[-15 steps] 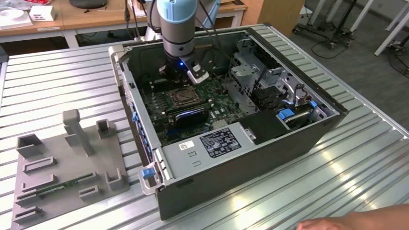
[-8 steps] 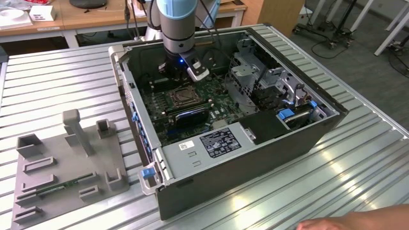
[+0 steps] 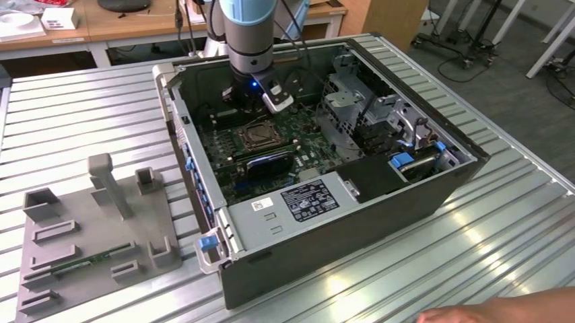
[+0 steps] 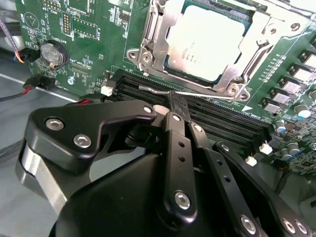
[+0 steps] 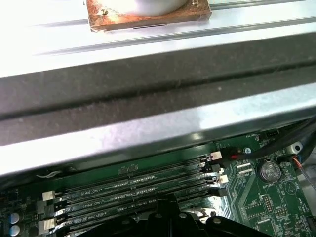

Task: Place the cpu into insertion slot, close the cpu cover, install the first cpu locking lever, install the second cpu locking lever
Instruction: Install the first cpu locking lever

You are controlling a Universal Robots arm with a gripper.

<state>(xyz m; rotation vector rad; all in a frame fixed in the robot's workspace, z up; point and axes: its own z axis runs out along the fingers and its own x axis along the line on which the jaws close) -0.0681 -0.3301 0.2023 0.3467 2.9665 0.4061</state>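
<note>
1. At the socket's near edge, in the second wrist view, my claw (image 4: 173,101) is drawn narrow. Its black tips are together against a thin silver locking lever (image 4: 207,93); I cannot tell whether they pinch it.
2. Just beyond, the cpu (image 4: 207,42) lies flat in the insertion slot (image 4: 174,68), with the cpu cover (image 4: 152,47) closed down around it.
3. Long black memory slots (image 4: 227,123) run beneath the tips.
4. Farther out, in the exterior view, the arm (image 3: 247,33) reaches down into an open computer case (image 3: 359,202) on a ribbed metal table (image 3: 72,121).
</note>
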